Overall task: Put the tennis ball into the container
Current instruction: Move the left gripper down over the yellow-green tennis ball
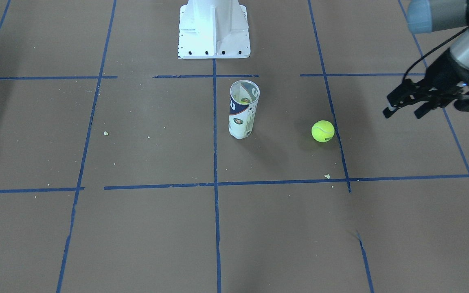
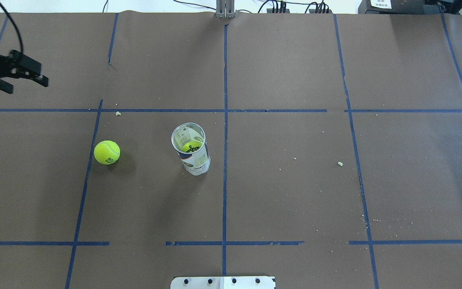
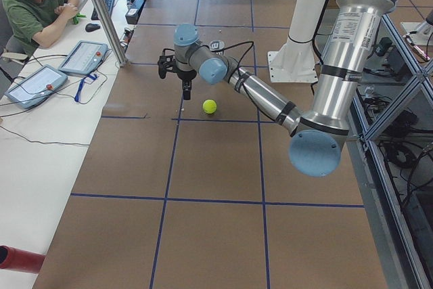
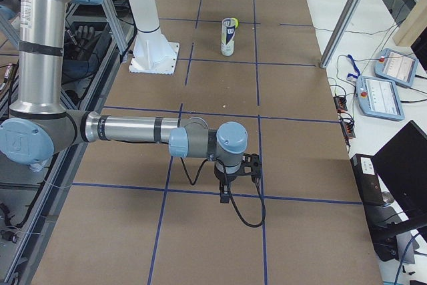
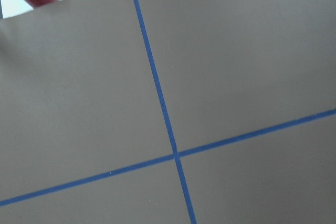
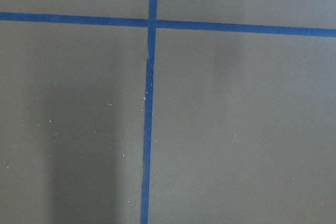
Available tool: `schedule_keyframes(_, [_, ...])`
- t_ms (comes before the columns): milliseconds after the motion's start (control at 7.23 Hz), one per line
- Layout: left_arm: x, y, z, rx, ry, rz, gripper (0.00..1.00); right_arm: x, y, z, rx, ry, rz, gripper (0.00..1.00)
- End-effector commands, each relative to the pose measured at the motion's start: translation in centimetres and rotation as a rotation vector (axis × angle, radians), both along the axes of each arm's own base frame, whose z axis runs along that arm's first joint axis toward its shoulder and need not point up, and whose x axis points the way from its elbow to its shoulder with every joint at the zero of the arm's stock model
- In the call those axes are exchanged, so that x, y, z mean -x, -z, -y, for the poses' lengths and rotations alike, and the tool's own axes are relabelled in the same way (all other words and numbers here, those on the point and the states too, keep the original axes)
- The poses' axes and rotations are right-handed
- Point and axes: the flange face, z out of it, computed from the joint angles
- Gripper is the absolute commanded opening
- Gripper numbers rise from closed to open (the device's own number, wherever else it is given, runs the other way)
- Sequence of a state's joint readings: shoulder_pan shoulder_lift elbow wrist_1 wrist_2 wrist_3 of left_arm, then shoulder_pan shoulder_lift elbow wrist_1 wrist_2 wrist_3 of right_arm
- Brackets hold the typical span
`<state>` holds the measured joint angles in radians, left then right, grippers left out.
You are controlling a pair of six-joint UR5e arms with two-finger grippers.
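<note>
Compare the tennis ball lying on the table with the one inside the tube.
The loose tennis ball lies on the bare table, fully in view; the ball in the tube sits inside the upright container, partly hidden by its label. The loose tennis ball is apart from the container, on the robot's left; the other is enclosed by it. Both are yellow-green with dark print.

The ball lies well left of the upright tube, which holds a second ball. The left gripper, fingers spread, hovers at the left edge.
</note>
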<state>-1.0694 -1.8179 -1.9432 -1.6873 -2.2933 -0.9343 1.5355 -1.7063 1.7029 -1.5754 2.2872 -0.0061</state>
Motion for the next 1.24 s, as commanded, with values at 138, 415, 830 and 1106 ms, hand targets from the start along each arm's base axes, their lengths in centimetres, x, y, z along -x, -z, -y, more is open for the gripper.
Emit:
schedule_keyframes(138, [-10.9,1.6,-2.8,-0.008,0.027,0.092,1.00,0.0,0.0,0.0,0.000,0.000,0.000,1.00])
schedule_keyframes(415, [-14.5,-0.4,-3.9,-0.007,0.054,0.146,1.00,0.0,-0.1,-0.1,0.001,0.000,0.000,1.00])
schedule_keyframes(830, [-16.3,-5.6,-5.0,-0.013,0.053,0.128,1.00,0.0,-0.1,-0.1,0.001,0.000,0.000,1.00])
schedule_keyframes(1106, [-18.1,-6.6,-5.8,-0.010,0.023,0.132,1.00,0.0,-0.1,-0.1,0.001,0.000,0.000,1.00])
